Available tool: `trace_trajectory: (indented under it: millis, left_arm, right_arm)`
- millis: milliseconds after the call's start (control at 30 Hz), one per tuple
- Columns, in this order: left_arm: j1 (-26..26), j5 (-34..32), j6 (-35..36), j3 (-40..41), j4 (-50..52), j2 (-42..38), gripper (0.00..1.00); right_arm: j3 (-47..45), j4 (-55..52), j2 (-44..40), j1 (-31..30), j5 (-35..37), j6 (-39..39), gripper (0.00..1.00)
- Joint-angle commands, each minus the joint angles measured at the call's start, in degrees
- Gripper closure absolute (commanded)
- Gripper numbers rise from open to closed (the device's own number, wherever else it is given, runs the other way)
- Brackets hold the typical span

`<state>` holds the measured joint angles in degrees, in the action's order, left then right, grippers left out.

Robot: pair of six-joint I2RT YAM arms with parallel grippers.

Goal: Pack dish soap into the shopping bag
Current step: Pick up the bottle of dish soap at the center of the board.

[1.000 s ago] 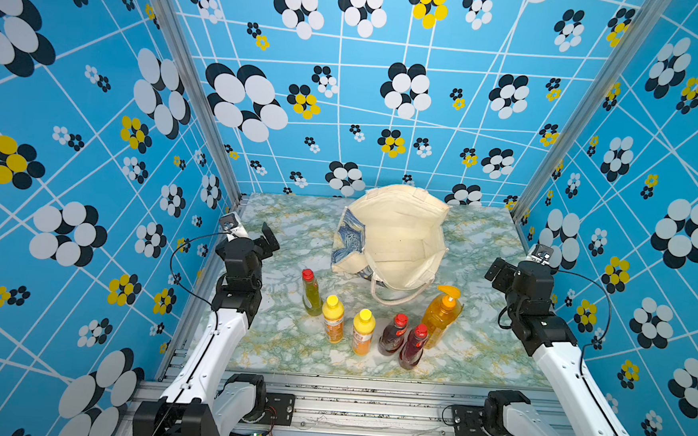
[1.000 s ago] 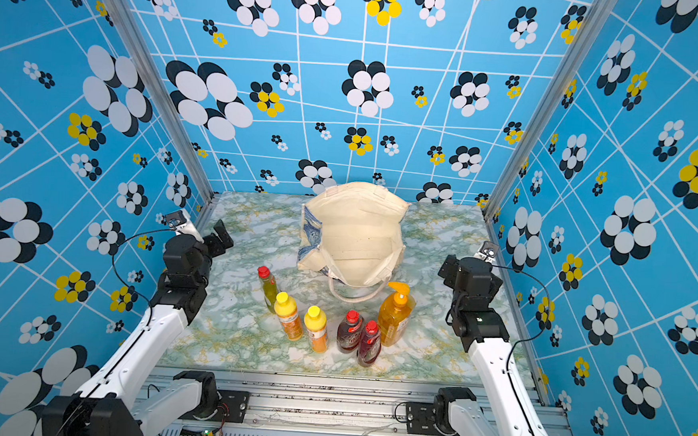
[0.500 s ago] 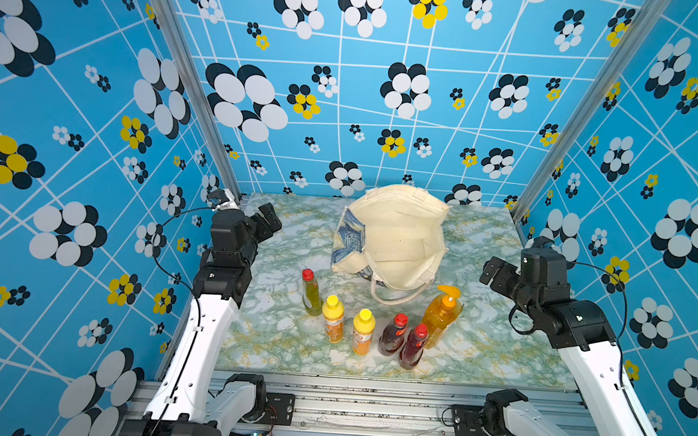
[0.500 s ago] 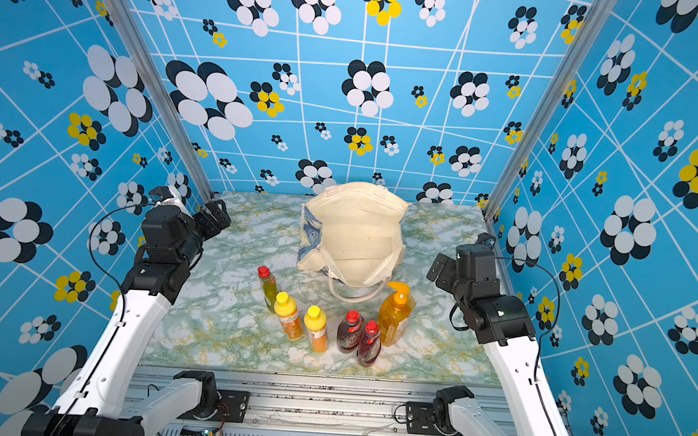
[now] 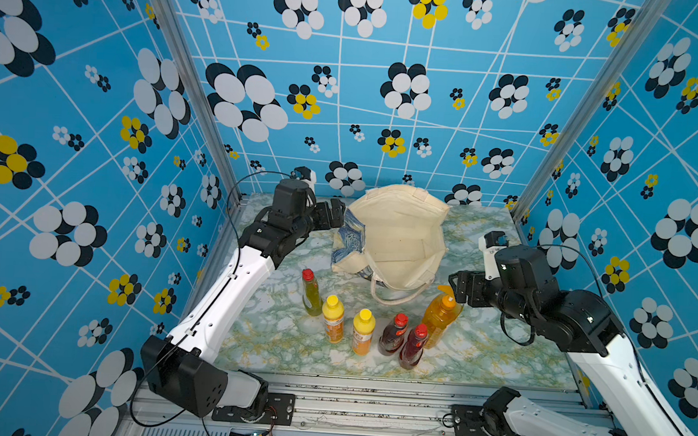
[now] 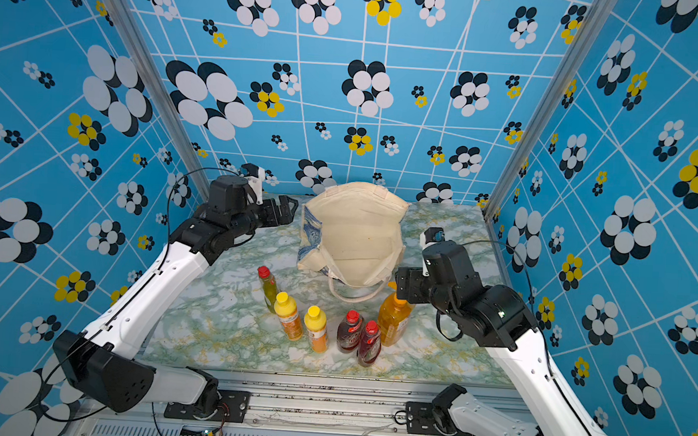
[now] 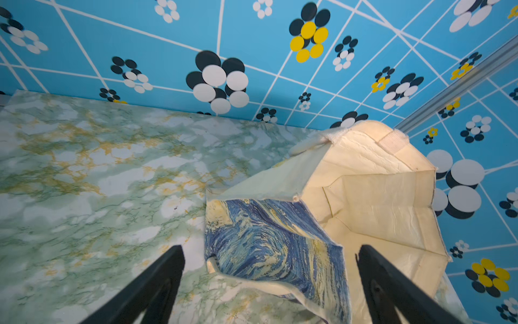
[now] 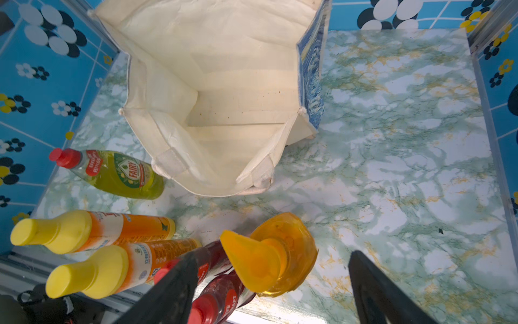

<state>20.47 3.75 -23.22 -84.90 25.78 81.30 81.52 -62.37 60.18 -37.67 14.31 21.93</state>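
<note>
- Dish soap, six bottles, stands upright in a loose row on the marbled green tabletop (image 5: 497, 352), between the shopping bag (image 5: 396, 238) and the tabletop's front edge. None is in the bag.
- From the robot's left the row runs: olive-green bottle (image 5: 311, 295), yellow-capped orange bottle (image 5: 333, 319), its yellow-capped twin (image 5: 363, 332), dark red bottle (image 5: 392, 336), second dark red bottle (image 5: 413, 349), big orange pump bottle (image 5: 438, 318).
- The bottles stand close together, and the two dark red ones are nearly touching.
- The bag stands at the back centre with its mouth gaping open and a cream, empty inside. One blue-printed side panel folds inward.
- A loop handle (image 5: 392, 300) droops onto the tabletop just behind the row.
- Blue flowered walls (image 5: 387, 105) close the back and both sides.
- Bare tabletop lies to either side of the bag and to the right of the pump bottle.
- The left end effector (image 5: 336, 216) hovers just beside the bag's blue side panel with its jaws spread wide and gripping nothing. Whether it touches the cloth cannot be told.
- The right end effector (image 8: 270, 258) sits over the pump bottle's head, one finger on each side. The jaws are apart, with gaps visible, so nothing is gripped.
</note>
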Motion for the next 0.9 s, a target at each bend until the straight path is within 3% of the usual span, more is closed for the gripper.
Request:
trace_trajectory:
  millis: [0,400,867]
  left_arm:
    - [1.3,1.1,1.4,-2.5,7.3,1.6,0.03]
    - [5.6,1.9,-5.1,2.4,3.8,4.2,0.08]
    - [9.5,-0.8,-10.7,6.1,-6.0,7.0,0.12]
  right_arm:
    - [1.0,-3.6,3.3,-1.2,-1.0,-5.6,0.16]
    - [-0.3,-3.9,11.7,-1.2,-0.8,-11.3,0.34]
    - [-5.6,-0.5,9.5,-1.2,-0.2,-10.8,0.55]
